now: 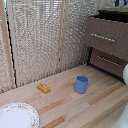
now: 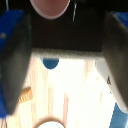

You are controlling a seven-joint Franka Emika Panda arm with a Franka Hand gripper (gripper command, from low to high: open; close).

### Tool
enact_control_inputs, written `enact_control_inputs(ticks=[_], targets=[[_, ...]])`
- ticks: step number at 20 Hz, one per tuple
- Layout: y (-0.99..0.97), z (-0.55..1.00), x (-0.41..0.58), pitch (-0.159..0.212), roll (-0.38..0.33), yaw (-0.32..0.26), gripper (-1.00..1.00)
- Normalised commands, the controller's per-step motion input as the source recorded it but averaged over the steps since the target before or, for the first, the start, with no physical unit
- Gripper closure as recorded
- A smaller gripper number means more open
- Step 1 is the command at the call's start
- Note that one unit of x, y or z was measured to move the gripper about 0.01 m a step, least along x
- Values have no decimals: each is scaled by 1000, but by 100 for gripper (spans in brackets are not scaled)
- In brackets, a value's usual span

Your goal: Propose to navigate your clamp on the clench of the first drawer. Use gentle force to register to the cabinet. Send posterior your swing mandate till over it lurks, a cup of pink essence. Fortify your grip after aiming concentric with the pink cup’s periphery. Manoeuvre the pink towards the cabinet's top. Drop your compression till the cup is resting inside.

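Note:
The cabinet [image 1: 119,46] stands at the exterior view's right, dark brown, with its first drawer [image 1: 97,31] pulled out a little. That drawer's silver bar handle [image 1: 103,37] is free. Only the blue fingertips of my gripper [image 1: 120,2] show at the top edge, above the cabinet. In the wrist view my gripper [image 2: 65,70] is open, with its dark fingers [image 2: 15,65] far apart and nothing between them. The pink cup [image 2: 49,6] shows only as a rim at the picture's edge, beyond the fingers and by the dark cabinet [image 2: 75,35]. The exterior view does not show the cup.
A blue mug [image 1: 81,84] [image 2: 50,63] stands on the wooden table [image 1: 65,102]. A small yellow block [image 1: 44,88] [image 2: 24,95] lies nearby. A patterned plate [image 1: 17,116] [image 2: 49,123] sits at the table's corner. The lower drawer's handle [image 1: 107,60] and a white arm part [image 1: 125,74] are at the right.

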Motion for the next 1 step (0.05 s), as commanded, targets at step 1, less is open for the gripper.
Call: enact_control_inputs(ticks=[1], targets=[[0, 297, 80, 0, 0, 0, -100]])
